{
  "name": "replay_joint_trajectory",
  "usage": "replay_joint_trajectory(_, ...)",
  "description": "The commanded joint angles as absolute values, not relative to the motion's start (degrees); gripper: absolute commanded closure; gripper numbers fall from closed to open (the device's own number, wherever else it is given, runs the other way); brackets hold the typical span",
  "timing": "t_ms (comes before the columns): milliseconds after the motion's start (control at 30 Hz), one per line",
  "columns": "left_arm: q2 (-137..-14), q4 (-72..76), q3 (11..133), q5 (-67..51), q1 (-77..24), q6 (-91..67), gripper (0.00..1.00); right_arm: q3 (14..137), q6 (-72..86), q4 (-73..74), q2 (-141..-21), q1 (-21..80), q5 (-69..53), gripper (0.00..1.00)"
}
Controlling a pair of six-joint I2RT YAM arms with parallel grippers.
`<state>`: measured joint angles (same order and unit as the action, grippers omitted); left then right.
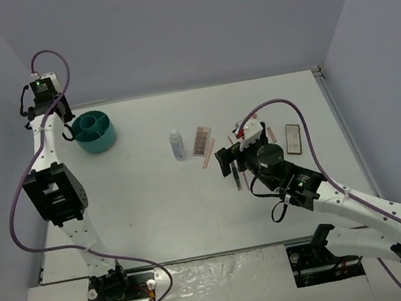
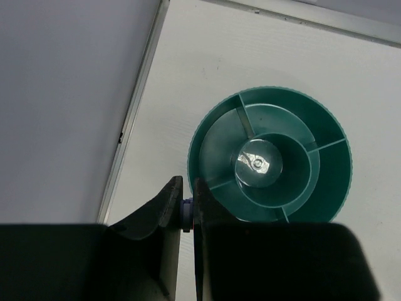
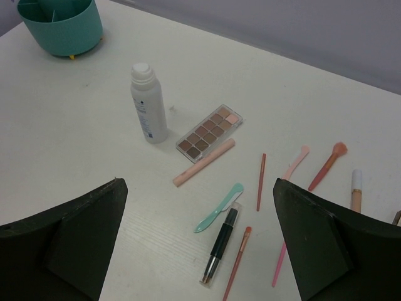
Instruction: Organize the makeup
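The makeup lies right of the table's middle. In the right wrist view I see a white bottle (image 3: 149, 103), a pinkish-brown palette (image 3: 210, 130), a pink stick (image 3: 205, 162), a teal stick (image 3: 218, 207), a black brush in a clear tube (image 3: 222, 244), and thin red and pink sticks and brushes (image 3: 260, 182). My right gripper (image 3: 197, 182) hangs wide open and empty above them. A dark-framed compact (image 1: 293, 139) lies further right. My left gripper (image 2: 186, 182) is shut on a small purple item (image 2: 183, 212) at the rim of the teal tub (image 2: 200, 135).
The round teal divided tub (image 1: 94, 131) stands at the back left with nothing in the compartments that show. A wall and the table's raised edge (image 2: 135, 119) run close to the left of the left gripper. The right arm (image 1: 346, 200) lies across the right front.
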<state>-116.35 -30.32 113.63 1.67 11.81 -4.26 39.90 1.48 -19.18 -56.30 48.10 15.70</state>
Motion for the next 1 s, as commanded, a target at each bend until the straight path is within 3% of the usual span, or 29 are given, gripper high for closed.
replay_joint_trajectory(0, -115.58, -26.31, 121.99, -0.38, 12.50, -1.63, 1.00, 40.46, 2.00, -23.38, -57.35, 48.25, 15.24, 0.00)
replay_joint_trajectory(300, -117.32, -21.97, 120.58, -3.43, 12.57, -2.99, 1.00, 40.26, 1.58, -23.38, -57.48, 48.25, 14.06, 0.00)
replay_joint_trajectory(633, -125.07, -26.24, 126.93, -4.26, 12.66, -3.40, 0.99, 39.46, 1.47, -24.17, -57.52, 48.25, 14.09, 0.00)
replay_joint_trajectory(967, -127.10, -27.42, 128.24, -2.99, 12.66, -3.85, 0.75, 39.91, 1.58, -23.55, -58.54, 48.17, 14.85, 0.00)
